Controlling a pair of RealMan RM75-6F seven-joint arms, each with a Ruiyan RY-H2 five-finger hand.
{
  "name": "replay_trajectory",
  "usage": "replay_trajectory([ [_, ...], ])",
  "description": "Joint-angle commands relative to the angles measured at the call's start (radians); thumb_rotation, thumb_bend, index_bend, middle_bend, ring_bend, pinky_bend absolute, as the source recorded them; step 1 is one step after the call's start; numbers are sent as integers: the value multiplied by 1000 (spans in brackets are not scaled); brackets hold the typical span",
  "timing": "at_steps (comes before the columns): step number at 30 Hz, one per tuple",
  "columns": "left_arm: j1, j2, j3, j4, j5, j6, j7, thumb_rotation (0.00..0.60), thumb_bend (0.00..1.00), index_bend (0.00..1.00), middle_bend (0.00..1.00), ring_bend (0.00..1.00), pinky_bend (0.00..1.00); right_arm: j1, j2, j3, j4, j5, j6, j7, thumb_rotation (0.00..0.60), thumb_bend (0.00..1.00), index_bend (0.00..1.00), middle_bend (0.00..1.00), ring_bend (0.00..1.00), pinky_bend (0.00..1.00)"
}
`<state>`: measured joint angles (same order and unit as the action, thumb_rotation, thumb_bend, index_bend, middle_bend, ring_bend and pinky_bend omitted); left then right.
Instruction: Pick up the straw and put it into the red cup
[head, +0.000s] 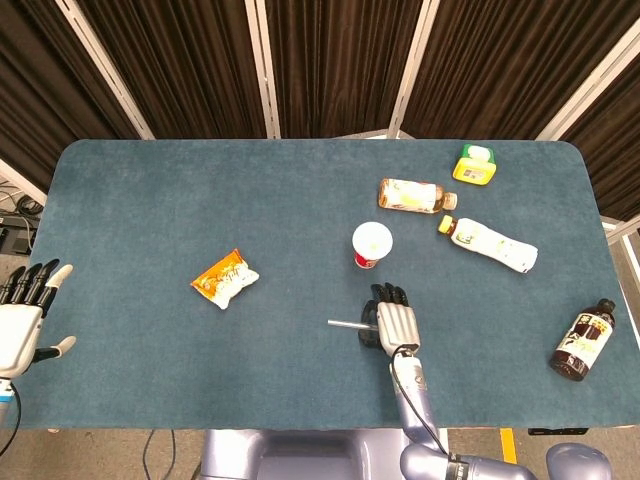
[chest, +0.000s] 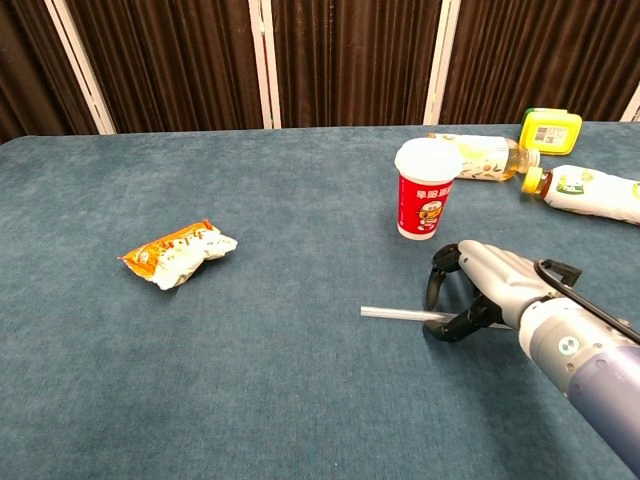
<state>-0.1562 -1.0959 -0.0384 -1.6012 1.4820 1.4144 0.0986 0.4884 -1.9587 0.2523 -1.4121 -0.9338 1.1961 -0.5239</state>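
My right hand (chest: 478, 295) curls its fingers down over the thin clear plastic straw (chest: 398, 314) lying flat on the blue bench (chest: 280, 380), just in front of the upright red paper cup (chest: 425, 190), grip unconfirmed.

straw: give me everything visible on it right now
The straw is a thin, straight, pale, clear-looking tube lying flat on the blue table, just in front of the red cup and apart from it. It runs roughly left to right. Its left end is free; its right part is under the right hand, whose dark fingers curl down around it. Whether they actually pinch it cannot be told. It does not look lifted. In the head view only its short left part shows.
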Motion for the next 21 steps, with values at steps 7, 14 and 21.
replay_trajectory([
  [7,0,0,0,-1,0,0,0,600,79,0,0,0,0,3,7,-5,-8,20,-10,-14,600,344,548,143,0,0],
  [14,0,0,0,-1,-1,0,0,600,80,0,0,0,0,0,16,-9,-36,1,0,2,600,374,573,168,0,0],
  [21,0,0,0,-1,-1,-1,-1,600,79,0,0,0,0,-15,53,-13,-120,-53,24,56,600,372,577,170,0,0],
])
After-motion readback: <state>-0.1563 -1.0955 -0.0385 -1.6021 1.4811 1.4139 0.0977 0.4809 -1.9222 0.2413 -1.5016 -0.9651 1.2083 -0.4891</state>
